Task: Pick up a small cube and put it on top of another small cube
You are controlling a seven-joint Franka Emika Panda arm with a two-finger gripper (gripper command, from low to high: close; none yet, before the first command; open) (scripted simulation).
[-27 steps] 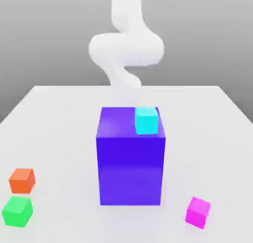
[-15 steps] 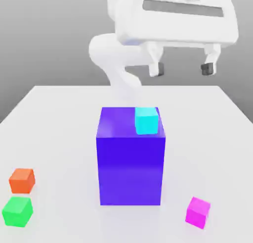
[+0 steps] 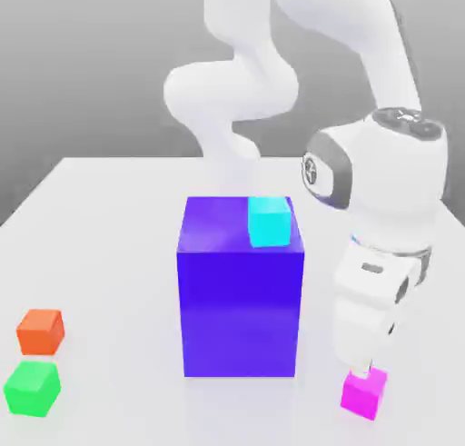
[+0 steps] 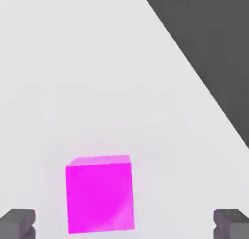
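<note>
A small magenta cube lies on the white table at the front, toward the exterior view's right. My gripper hangs just above it, pointing down. In the hand view the magenta cube sits on the table between the two dark fingertips, nearer to one of them. The gripper is open, its jaws wide apart and touching nothing. A small cyan cube rests on the top of a tall blue-purple block. Small orange and green cubes lie at the front on the exterior view's left.
The tall blue-purple block stands mid-table, just to the exterior view's left of my lowered arm. The table's edge runs close past the magenta cube, with dark floor beyond it.
The hand has come down from high above the table to just over the magenta cube at the front right. No cube has moved.
</note>
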